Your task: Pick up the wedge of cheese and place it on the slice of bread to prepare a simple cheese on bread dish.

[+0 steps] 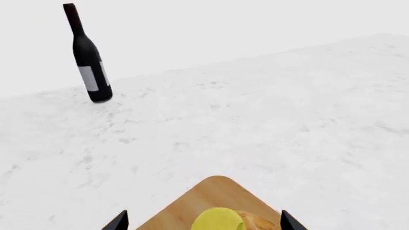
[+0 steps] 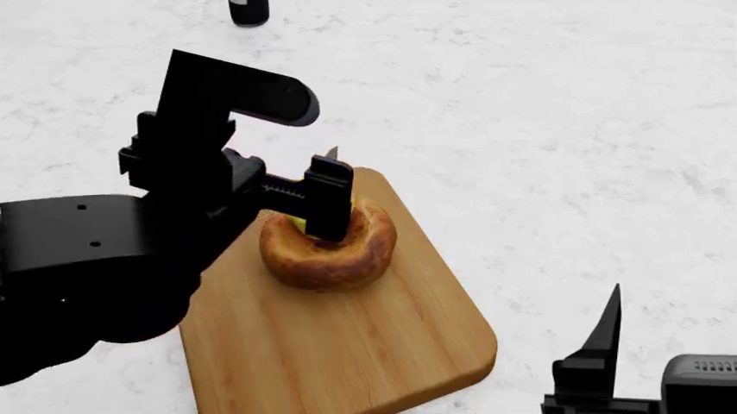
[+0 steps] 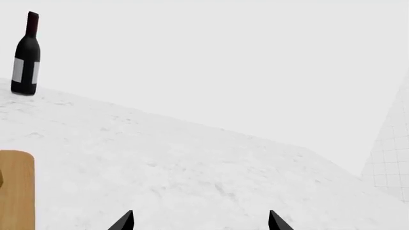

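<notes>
The slice of bread [image 2: 334, 252], a golden-brown ring-shaped bun, lies on the wooden cutting board [image 2: 345, 345]. The wedge of cheese [image 1: 217, 220], a bright-yellow lump, sits on the bread's edge [image 1: 259, 223]. In the head view only a sliver of it [image 2: 297, 226] shows behind the left gripper's near finger. My left gripper [image 1: 203, 223] hangs right over the bread, its jaws wide apart on either side of the cheese and clear of it. My right gripper [image 3: 200, 223] is open and empty; it shows low at the right in the head view [image 2: 601, 354], beside the board.
A dark wine bottle [image 1: 89, 57] stands on the white marbled tabletop beyond the board; it also shows in the right wrist view [image 3: 27, 55] and, cut off, in the head view [image 2: 248, 10]. The board's edge [image 3: 16, 187] shows in the right wrist view.
</notes>
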